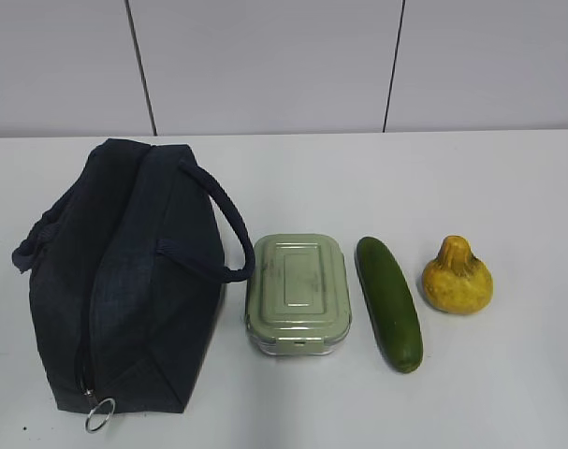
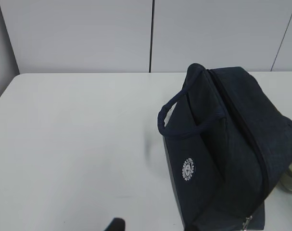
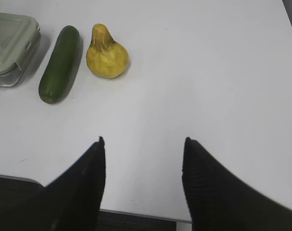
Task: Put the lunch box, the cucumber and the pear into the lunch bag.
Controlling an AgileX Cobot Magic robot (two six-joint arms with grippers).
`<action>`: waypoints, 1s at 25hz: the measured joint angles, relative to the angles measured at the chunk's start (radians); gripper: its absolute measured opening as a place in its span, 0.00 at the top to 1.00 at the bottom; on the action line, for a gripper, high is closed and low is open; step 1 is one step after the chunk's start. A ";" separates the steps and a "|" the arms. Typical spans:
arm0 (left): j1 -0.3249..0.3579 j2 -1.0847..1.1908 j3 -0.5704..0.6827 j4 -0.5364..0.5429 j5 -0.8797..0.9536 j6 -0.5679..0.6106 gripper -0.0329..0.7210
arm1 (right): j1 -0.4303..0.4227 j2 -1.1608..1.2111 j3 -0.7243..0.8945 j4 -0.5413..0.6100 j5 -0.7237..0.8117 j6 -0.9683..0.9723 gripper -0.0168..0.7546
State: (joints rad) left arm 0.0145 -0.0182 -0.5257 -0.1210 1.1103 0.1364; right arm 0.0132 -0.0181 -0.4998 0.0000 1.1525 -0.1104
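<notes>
The dark navy lunch bag (image 1: 124,281) lies on the left of the white table, zipper shut, with its metal ring pull (image 1: 100,415) at the near end. To its right, in a row, sit the sage-green lunch box (image 1: 298,292), the dark green cucumber (image 1: 388,301) and the yellow-orange pear (image 1: 457,279). No gripper shows in the exterior view. The left wrist view shows the bag (image 2: 232,144) at the right and two dark fingertips (image 2: 116,224) at the bottom edge. My right gripper (image 3: 143,140) is open and empty over the table's near edge, well short of the pear (image 3: 106,54), cucumber (image 3: 60,63) and lunch box (image 3: 11,48).
A pale panelled wall (image 1: 265,65) stands behind the table. The table's near edge (image 3: 136,212) runs just under my right gripper. The bag's rope handles (image 1: 229,234) arch toward the lunch box.
</notes>
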 joint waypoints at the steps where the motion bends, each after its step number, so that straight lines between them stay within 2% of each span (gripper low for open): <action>1: 0.000 0.000 0.000 0.000 0.000 0.000 0.64 | 0.000 0.000 0.000 0.000 0.000 0.000 0.45; 12: 0.000 0.000 0.000 0.000 0.000 0.000 0.64 | 0.000 0.011 -0.036 0.027 0.000 -0.009 0.45; 21: 0.000 0.000 0.000 0.000 0.000 0.000 0.64 | 0.000 0.261 -0.154 0.074 -0.037 -0.043 0.45; 25: 0.000 0.000 0.000 0.000 0.000 0.000 0.64 | 0.000 0.388 -0.203 0.119 -0.042 -0.082 0.40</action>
State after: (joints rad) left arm 0.0145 -0.0182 -0.5257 -0.1210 1.1103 0.1364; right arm 0.0132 0.3696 -0.7028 0.1189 1.1108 -0.1920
